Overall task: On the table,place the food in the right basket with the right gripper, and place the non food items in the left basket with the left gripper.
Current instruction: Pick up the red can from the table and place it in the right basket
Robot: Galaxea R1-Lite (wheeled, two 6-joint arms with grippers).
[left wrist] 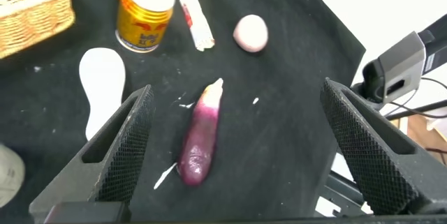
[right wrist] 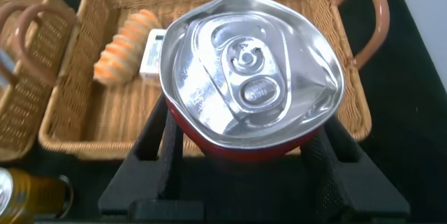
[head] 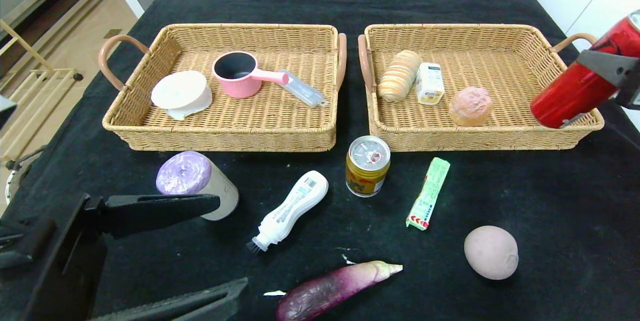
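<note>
- Left gripper (head: 215,248), jaws wide and empty, hangs over the table's (head: 550,221) near left corner, beside the roll (head: 197,183).
- One brush (head: 290,208), gold can (head: 367,165), green stick pack (head: 428,192), potato (head: 491,252) and eggplant (head: 335,288) lie well apart; labels unreadable.
- Right gripper (right wrist: 244,151) clamps the red can (head: 582,83), tilted, at the right basket's (head: 480,138) right rim.
- Left basket (head: 225,136) stands beside it.

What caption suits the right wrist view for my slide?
Right pincer grips the red can above the right basket.
</note>
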